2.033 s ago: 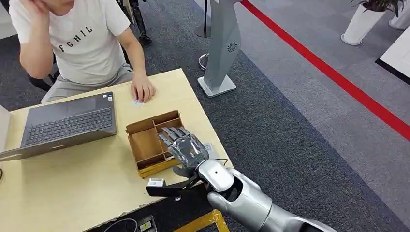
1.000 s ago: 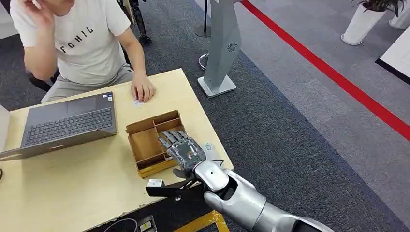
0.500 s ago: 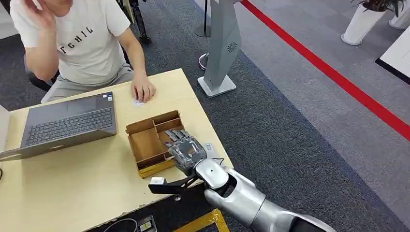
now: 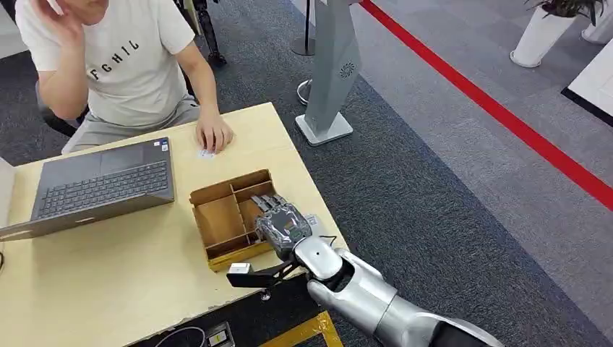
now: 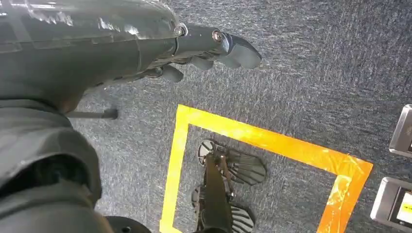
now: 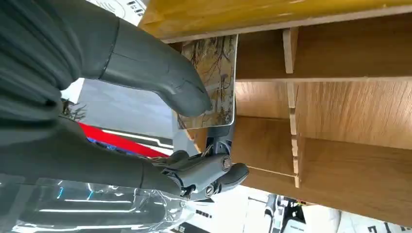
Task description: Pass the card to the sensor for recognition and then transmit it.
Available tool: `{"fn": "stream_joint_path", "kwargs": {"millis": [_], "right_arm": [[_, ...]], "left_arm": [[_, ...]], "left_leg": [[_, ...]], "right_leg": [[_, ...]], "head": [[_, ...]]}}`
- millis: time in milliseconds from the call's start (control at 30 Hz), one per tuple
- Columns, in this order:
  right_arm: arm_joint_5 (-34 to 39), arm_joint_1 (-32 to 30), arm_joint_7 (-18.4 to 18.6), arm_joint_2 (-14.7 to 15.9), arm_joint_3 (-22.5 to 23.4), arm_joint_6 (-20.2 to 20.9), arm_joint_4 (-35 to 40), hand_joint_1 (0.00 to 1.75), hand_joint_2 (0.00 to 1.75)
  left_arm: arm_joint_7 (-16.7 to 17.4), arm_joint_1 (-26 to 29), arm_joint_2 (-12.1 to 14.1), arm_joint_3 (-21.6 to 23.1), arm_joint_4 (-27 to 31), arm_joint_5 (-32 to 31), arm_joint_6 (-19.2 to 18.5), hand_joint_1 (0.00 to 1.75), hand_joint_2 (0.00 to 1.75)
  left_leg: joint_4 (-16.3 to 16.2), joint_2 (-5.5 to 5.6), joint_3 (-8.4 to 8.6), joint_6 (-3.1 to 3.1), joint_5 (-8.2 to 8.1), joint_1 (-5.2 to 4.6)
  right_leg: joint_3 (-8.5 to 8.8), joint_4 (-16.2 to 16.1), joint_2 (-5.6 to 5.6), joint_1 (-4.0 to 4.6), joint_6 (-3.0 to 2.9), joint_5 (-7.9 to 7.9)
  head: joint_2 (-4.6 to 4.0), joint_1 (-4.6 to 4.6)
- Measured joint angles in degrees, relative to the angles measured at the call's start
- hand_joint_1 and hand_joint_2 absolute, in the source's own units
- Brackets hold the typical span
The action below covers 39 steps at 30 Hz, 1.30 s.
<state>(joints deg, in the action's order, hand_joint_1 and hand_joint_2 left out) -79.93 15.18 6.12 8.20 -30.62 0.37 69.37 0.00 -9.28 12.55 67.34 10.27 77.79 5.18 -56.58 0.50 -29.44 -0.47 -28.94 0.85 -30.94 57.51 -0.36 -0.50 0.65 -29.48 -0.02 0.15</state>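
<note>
On the table [image 4: 144, 260] we see, toward its left edge, an open laptop [image 4: 101, 184]; at the far edge a person's hand [image 4: 213, 134] rests on a small white slip. Near the right edge stands the wooden divided box [image 4: 220, 217]. Our right hand [image 4: 280, 223] reaches into its right-side compartment, thumb and fingers [image 6: 218, 170] pinching the card [image 6: 214, 82] upright inside the box. Our left hand [image 5: 145, 39] hangs over grey carpet, fingers loosely curled, holding nothing.
</note>
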Motion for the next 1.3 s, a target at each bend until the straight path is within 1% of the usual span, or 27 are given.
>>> {"fn": "stream_joint_path", "kwargs": {"millis": [367,467,567,800,967,1167,1233,1300], "right_arm": [[0.02,0.48,-1.01,0.00,0.85,-2.08,-1.51,1.75,1.75],[-0.87,0.94,-1.70,0.00,1.40,-1.44,-0.59,1.75,1.75],[-1.97,2.22,-2.89,0.07,2.45,0.13,2.65,1.75,1.75],[-3.04,7.59,-6.43,0.44,5.73,5.49,15.20,1.75,1.75],[-3.87,12.72,-8.15,0.68,6.77,7.41,22.14,1.75,1.75],[-2.40,17.02,-9.16,0.72,6.43,7.30,24.15,1.75,1.75],[-2.08,18.63,-9.18,0.48,6.19,6.45,23.59,1.75,1.75],[-1.73,21.22,-9.22,-0.04,5.36,5.12,21.29,1.75,1.75]], "left_arm": [[-0.02,0.00,0.00,0.00,0.00,0.52,0.02,0.00,0.00],[-0.02,0.00,0.00,0.00,0.00,0.85,0.02,0.00,0.00],[-0.02,0.01,0.00,0.00,0.00,0.92,0.00,0.00,0.00],[-0.11,0.04,0.02,0.00,0.02,0.77,0.02,0.00,0.00],[-0.33,0.04,0.11,0.00,0.02,0.11,-0.15,0.00,0.00],[-0.85,0.02,0.13,0.11,0.02,-0.68,-0.50,0.00,0.00],[-0.85,-0.01,0.17,0.15,0.00,-1.20,-0.81,0.00,0.00],[-0.96,-0.08,0.30,0.17,0.00,-1.60,-1.18,0.00,0.00]], "left_leg": [[0.00,0.00,0.01,0.00,0.01,0.00],[0.00,0.00,0.01,0.00,0.01,0.00],[-0.01,-0.02,0.01,0.00,0.01,0.00],[-0.01,-0.04,0.03,-0.01,0.02,0.00],[-0.01,-0.07,0.04,-0.01,0.02,-0.01],[-0.01,-0.06,-0.01,-0.01,0.02,0.00],[0.00,-0.04,-0.04,-0.01,0.02,0.00],[0.00,-0.05,-0.03,-0.01,0.02,0.01]], "right_leg": [[0.03,0.00,0.00,0.00,0.00,0.01],[0.02,0.01,0.01,0.00,-0.01,0.03],[0.01,0.01,0.04,0.00,-0.02,0.04],[0.01,0.02,0.05,0.00,-0.04,0.05],[0.00,0.02,0.08,0.00,-0.04,0.05],[0.02,0.04,0.07,0.00,-0.04,0.05],[0.01,0.04,0.05,0.00,-0.04,0.05],[0.01,0.07,0.06,0.00,-0.04,0.05]], "head": [[0.02,0.00],[0.02,0.00],[0.00,-0.02],[0.02,0.00],[0.00,-0.02],[0.00,-0.02],[0.00,0.00],[0.00,0.00]]}}
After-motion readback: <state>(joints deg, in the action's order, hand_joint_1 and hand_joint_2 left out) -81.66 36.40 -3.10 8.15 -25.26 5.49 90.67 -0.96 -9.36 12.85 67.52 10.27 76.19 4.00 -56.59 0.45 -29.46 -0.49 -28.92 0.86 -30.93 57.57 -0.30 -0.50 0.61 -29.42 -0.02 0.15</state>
